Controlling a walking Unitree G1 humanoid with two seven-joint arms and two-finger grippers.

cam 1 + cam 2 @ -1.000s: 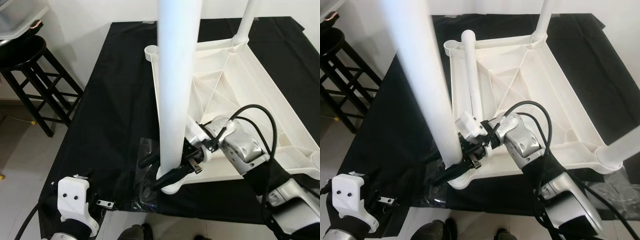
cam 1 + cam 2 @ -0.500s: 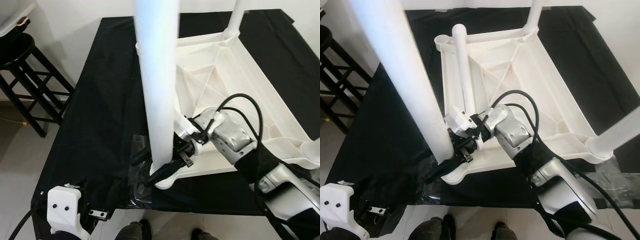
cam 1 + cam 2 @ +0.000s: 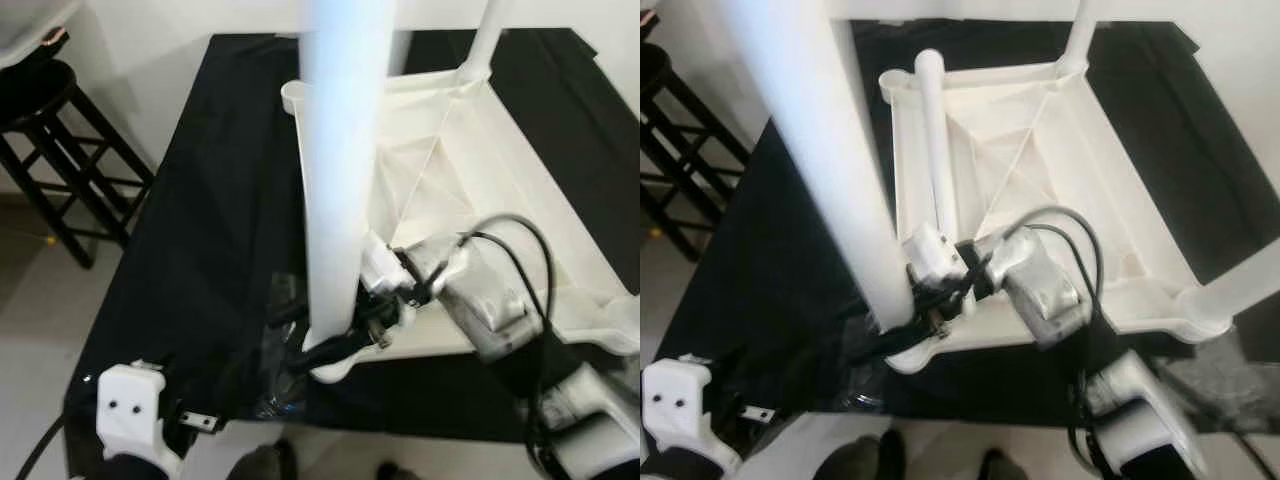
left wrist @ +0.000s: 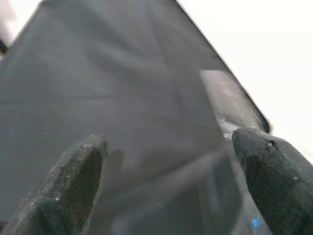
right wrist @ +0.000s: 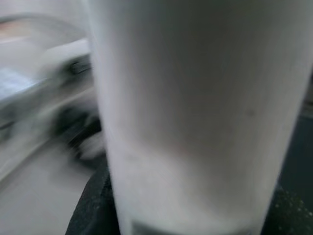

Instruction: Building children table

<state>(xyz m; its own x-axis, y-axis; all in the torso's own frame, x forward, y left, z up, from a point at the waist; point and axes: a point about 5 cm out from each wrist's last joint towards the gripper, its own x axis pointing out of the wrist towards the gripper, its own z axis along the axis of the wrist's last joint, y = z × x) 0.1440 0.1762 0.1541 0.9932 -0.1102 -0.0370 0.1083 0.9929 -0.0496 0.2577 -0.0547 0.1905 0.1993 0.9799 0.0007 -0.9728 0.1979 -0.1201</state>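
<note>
A white plastic children's table (image 3: 470,170) lies upside down on a black-covered table (image 3: 220,200). One white leg (image 3: 340,180) stands upright in the near left corner socket. My right gripper (image 3: 312,335) is at that leg's base, its black fingers clamped on either side; the right wrist view has the leg (image 5: 195,98) pressed close. Another leg (image 3: 937,140) lies loose inside the tabletop. The far left socket (image 3: 294,96) holds nothing. My left gripper (image 4: 176,166) hangs open over the black cloth near the front left edge, fingers (image 4: 73,181) wide apart.
Two more legs stand upright, one at the far corner (image 3: 483,40) and one at the near right (image 3: 1240,285). A black stool (image 3: 60,120) stands on the floor to the left. Clear plastic wrap (image 3: 270,385) lies crumpled by the front table edge.
The head views have shifted and blurred, so the camera moved. My right gripper stays clamped at the leg's base, and the left arm stays low at the front left.
</note>
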